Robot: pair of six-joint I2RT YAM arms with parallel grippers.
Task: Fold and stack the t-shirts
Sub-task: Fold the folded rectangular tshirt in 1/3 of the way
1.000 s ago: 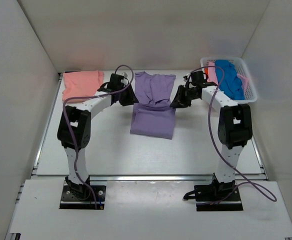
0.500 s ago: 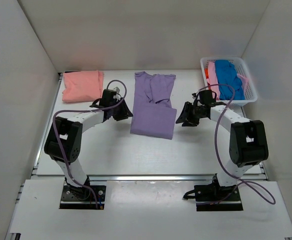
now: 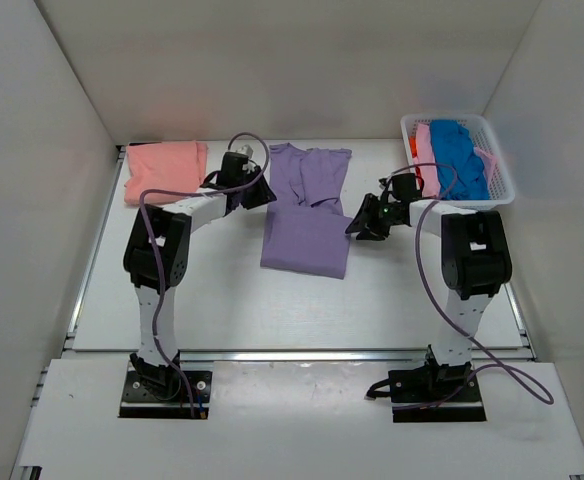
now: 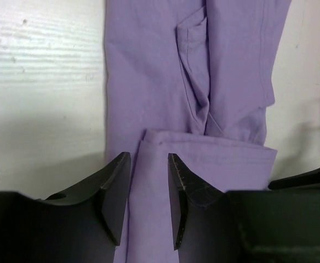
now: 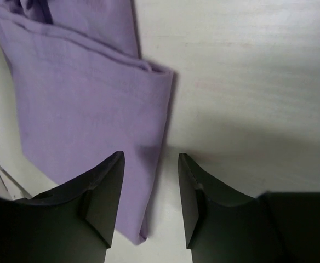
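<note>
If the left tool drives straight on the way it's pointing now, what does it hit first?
Most likely the lavender t-shirt: the left tool is open, straddling the left edge of its folded-over flap. Depth is unclear, but cloth, with the table beneath, lies directly ahead.

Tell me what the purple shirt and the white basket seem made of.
Lavender t-shirt: soft matte cloth, possibly cotton knit; it creases, lies in flat folds and shows stitched hems. Basket: likely rigid white plastic, judging by its thin moulded lattice walls.
</note>
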